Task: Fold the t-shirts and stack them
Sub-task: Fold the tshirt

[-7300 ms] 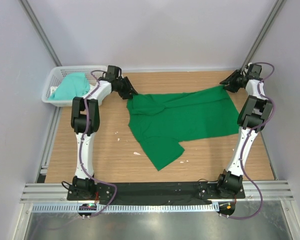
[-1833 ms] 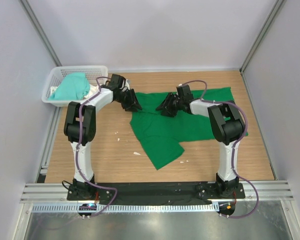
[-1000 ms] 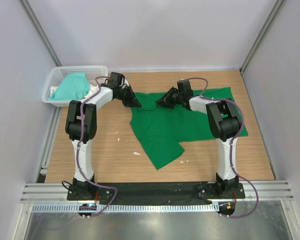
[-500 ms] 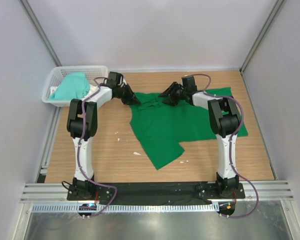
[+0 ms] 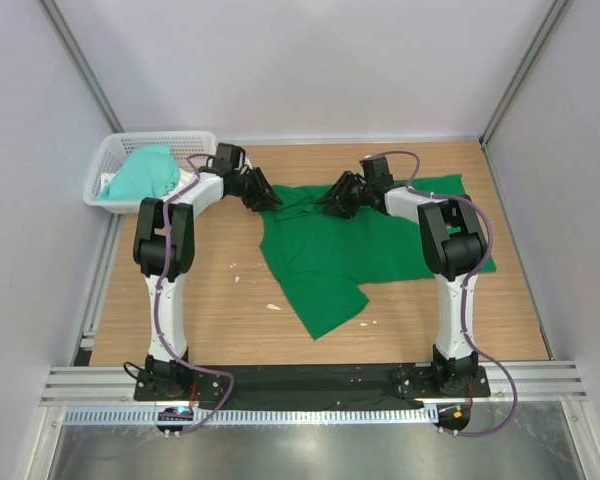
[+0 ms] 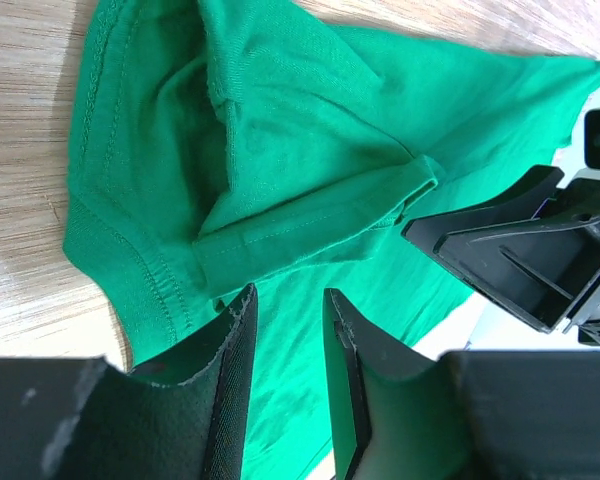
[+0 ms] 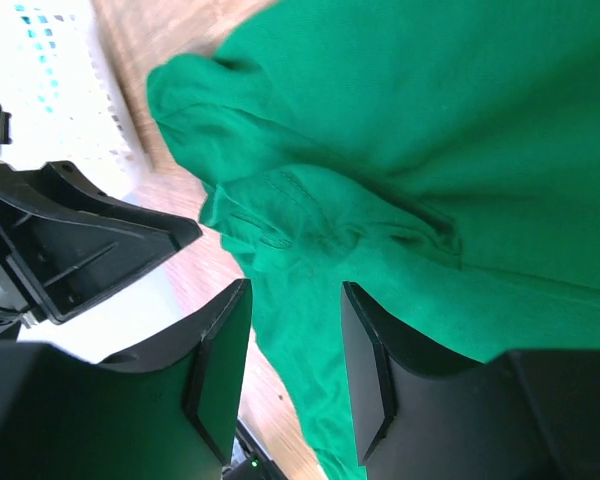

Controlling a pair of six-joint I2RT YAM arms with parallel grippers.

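The deep green t-shirt (image 5: 380,245) lies spread on the table, its upper left part rumpled and doubled over, one flap reaching toward the near edge. My left gripper (image 5: 270,200) hovers open at the shirt's upper left corner. My right gripper (image 5: 331,203) hovers open just to its right, facing it. In the left wrist view the gripper (image 6: 288,305) has nothing in it, and the folded sleeve hem of the green shirt (image 6: 280,150) lies beyond. The right wrist view shows that gripper (image 7: 295,295) empty over bunched green fabric (image 7: 430,150). The mint t-shirt (image 5: 140,172) lies in the basket.
The white lattice basket (image 5: 160,137) stands at the table's back left corner, close to the left arm's elbow. Small white scraps (image 5: 273,306) lie on the wood left of the shirt's near flap. Grey walls close in the table on three sides.
Both grippers have opened and let go of the green shirt's upper edge. The right gripper moved far to the left, and the released fabric lies folded on the shirt.
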